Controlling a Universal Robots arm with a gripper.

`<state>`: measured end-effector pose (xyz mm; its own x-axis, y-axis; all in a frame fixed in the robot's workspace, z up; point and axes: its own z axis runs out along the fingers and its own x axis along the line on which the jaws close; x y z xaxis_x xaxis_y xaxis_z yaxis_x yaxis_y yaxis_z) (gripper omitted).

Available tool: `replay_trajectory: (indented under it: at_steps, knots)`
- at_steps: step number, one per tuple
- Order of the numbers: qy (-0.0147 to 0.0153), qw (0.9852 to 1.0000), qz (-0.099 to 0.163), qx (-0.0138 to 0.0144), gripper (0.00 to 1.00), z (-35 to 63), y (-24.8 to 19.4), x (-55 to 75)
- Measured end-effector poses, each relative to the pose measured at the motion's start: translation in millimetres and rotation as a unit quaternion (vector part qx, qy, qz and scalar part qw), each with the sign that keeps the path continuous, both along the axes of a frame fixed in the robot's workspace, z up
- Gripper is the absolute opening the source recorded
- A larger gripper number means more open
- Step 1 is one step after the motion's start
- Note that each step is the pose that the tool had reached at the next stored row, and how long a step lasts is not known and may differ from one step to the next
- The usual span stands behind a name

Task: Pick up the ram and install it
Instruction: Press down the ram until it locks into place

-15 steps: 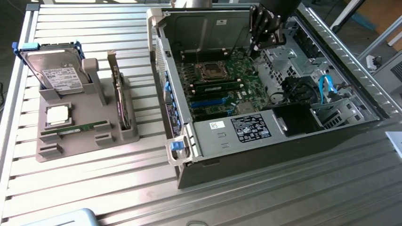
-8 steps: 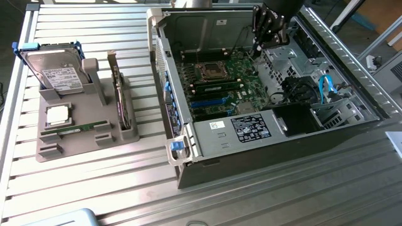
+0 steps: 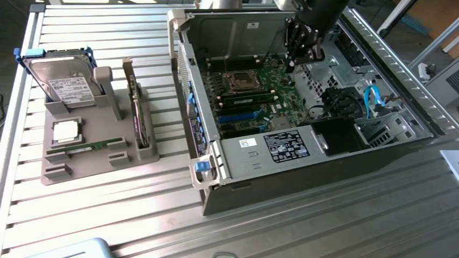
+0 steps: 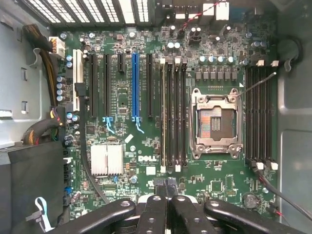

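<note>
Black metal gripper [image 4: 166, 187], nearest the wrist camera: its two fingertips are pressed together along a thin seam, with nothing visible between them. It hangs above the green motherboard [image 4: 229, 178] inside the open computer case [image 3: 301, 177]. Beyond the fingertips run four long memory slots [image 4: 173, 117]. The one on the side of the blue expansion slot [image 4: 135, 85] shows a pale edge along its length, so a module may already sit there, though this cannot be told for certain. Past the slots lies the empty processor socket [image 4: 216, 122].

Farthest from the gripper, at the exterior view's left, a grey tray [image 3: 86, 161] rests on the ribbed metal table [image 3: 107, 215]. The ram [image 3: 97, 145], a narrow green stick, stands on its long edge in the tray's slotted holders, just beside the square silver processor chip [image 3: 66, 130]. The hard drive [image 3: 64, 83] and an upright expansion card [image 3: 134, 107] stand behind it.

Judgement: with this stick in the tray and the gripper empty and well apart from it, neither pick-up nor installation appears done.
</note>
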<state>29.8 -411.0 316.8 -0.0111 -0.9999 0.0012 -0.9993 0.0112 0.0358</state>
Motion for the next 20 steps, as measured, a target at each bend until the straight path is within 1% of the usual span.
replay_trajectory:
  at_steps: [8, 15, 19, 20]
  knots:
    - [0.0000, 1.0000, 0.000, -0.0002, 0.11, -16.4, 0.0, 0.0]
    - [0.0000, 1.0000, -0.001, -0.0002, 0.11, -37.8, -1.0, -0.1]
    - [0.0000, 1.0000, -0.001, -0.0002, 0.11, -46.1, -2.0, 0.0]
    - [0.0000, 1.0000, -0.001, -0.0002, 0.11, -49.6, -2.4, 0.0]
